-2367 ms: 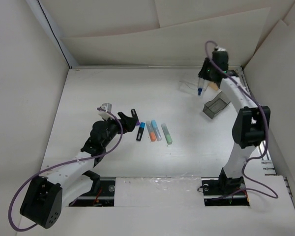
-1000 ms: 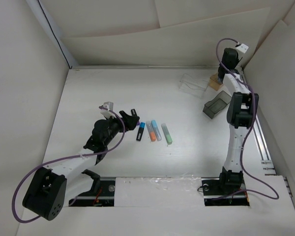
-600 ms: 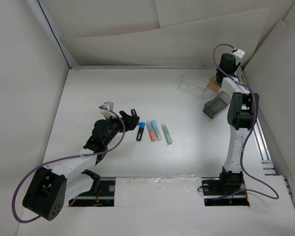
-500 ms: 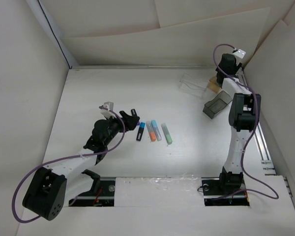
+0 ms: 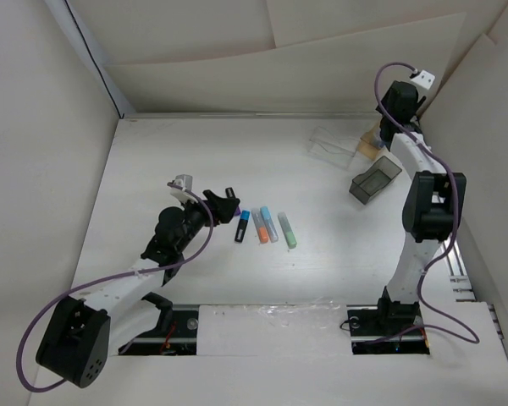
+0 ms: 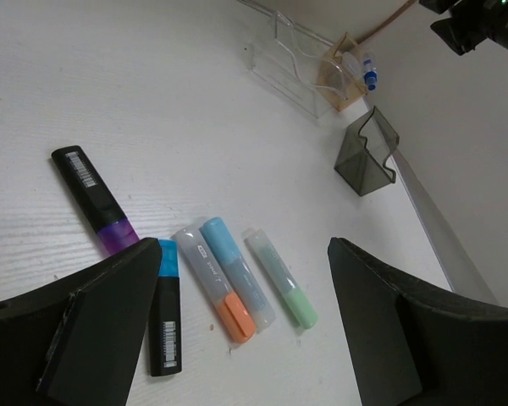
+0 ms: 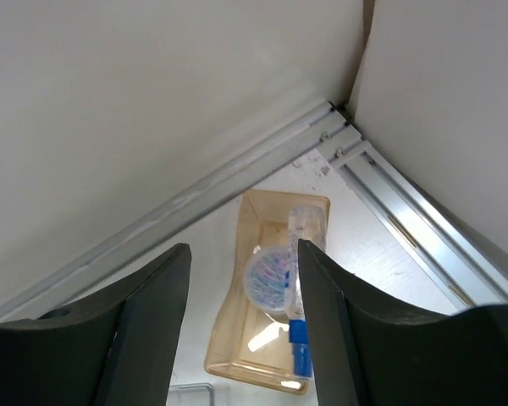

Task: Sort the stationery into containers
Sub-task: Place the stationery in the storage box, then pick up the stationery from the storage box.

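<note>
Several markers lie in a row mid-table: black with a purple end point(image 6: 93, 211), black with a blue end point(image 6: 166, 304), pale with orange point(image 6: 210, 283), light-blue point(image 6: 237, 271) and green point(image 6: 279, 289). My left gripper point(image 6: 245, 338) is open and empty, just above and left of them point(image 5: 226, 205). My right gripper point(image 7: 244, 254) is open and empty, high over the tan-orange box point(image 7: 267, 211). That box holds a pale marker with a blue end point(image 7: 300, 342) and a round clear disc point(image 7: 267, 283). The clear box point(image 5: 332, 145) and the smoky grey box point(image 5: 374, 180) stand nearby.
White walls close the table on the left, back and right. A metal rail point(image 7: 406, 220) runs along the right wall beside the tan-orange box point(image 5: 371, 142). Purple cables loop from both arms.
My right gripper let go of the blue-ended marker, which now lies in the tan-orange box, and rose to the back right corner. My left gripper stayed almost still.
</note>
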`<action>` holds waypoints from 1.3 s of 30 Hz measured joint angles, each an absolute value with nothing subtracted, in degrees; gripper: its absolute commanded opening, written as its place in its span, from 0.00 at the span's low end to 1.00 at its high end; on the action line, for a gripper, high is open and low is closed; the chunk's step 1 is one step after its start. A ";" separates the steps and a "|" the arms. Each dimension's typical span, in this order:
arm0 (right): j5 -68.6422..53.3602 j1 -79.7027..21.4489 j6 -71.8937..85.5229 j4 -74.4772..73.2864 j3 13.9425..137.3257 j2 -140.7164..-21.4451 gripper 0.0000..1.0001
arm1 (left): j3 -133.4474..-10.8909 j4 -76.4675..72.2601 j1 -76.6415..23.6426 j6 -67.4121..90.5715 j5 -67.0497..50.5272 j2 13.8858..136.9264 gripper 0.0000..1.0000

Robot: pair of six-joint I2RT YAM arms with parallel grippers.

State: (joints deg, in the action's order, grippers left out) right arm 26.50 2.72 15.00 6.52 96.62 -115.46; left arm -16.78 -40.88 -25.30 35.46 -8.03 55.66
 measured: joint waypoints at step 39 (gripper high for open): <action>10.68 11.27 20.21 -20.67 122.58 -136.68 0.54 | -16.78 -40.36 -25.30 35.94 -9.02 57.36 0.77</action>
State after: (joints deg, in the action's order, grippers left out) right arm 10.68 11.27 20.21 -20.67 122.58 -136.68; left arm -16.78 -40.36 -25.30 35.94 -9.02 57.36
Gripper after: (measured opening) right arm 0.561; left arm 0.771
